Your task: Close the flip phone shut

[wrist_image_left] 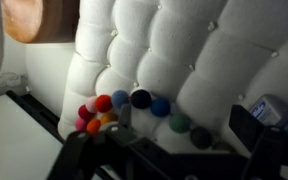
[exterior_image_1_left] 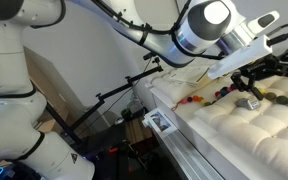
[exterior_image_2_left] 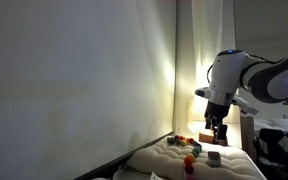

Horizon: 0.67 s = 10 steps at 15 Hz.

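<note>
White tufted cushion point(exterior_image_1_left: 234, 128), row of coloured balls point(wrist_image_left: 134, 105), silver flip phone point(exterior_image_1_left: 249, 101) near the gripper point(exterior_image_1_left: 250, 82), jaws spread, holding nothing.

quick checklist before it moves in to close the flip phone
1. Gripper open and empty: ok, the jaws stand wide apart in the wrist view with nothing between them.
2. Flip phone found: ok, it lies on the white cushion.
3. Gripper clear of the phone: ok, it hovers above without touching.
4. How far the phone is open: cannot tell, too small.
5. Row of coloured balls out of the path: cannot tell, it runs close beside the phone.
</note>
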Motion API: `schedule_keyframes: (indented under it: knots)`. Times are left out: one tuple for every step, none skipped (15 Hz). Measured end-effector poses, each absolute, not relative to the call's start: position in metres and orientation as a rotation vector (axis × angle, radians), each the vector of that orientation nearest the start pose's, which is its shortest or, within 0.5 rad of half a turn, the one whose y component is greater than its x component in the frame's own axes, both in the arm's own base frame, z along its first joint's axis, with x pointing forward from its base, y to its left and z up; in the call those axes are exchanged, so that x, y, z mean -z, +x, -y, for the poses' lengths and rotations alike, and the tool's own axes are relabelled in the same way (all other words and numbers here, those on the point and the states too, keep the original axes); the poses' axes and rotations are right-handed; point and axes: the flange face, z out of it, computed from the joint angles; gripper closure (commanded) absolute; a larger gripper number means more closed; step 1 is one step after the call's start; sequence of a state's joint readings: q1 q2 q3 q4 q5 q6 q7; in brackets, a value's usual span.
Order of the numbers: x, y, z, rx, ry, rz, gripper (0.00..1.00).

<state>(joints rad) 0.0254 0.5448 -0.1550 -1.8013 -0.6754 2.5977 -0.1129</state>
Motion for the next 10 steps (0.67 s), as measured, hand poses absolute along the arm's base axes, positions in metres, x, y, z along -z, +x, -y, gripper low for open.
schedule_keyframes:
  knots:
    - [-0.2669,0.6768,0.0646,-0.247,2.524,-0.692,0.00]
    - [-0.2654,0.6799,0.0646,-0.255,2.536,-0.673,0.00]
    - [-0.2640,0.6815,0.0647,-0.258,2.544,-0.665,0.00]
    - [-0.2635,0.6821,0.0647,-0.259,2.547,-0.661,0.00]
    - [-0.2635,0.6823,0.0648,-0.260,2.548,-0.660,0.00]
    - [-0.2637,0.6825,0.0647,-0.261,2.548,-0.659,0.00]
    - [-0.2639,0.6826,0.0646,-0.261,2.548,-0.659,0.00]
    - [-0.2639,0.6826,0.0646,-0.261,2.548,-0.659,0.00]
    - [-0.2640,0.6826,0.0647,-0.261,2.548,-0.659,0.00]
    - [-0.2640,0.6826,0.0647,-0.261,2.548,-0.659,0.00]
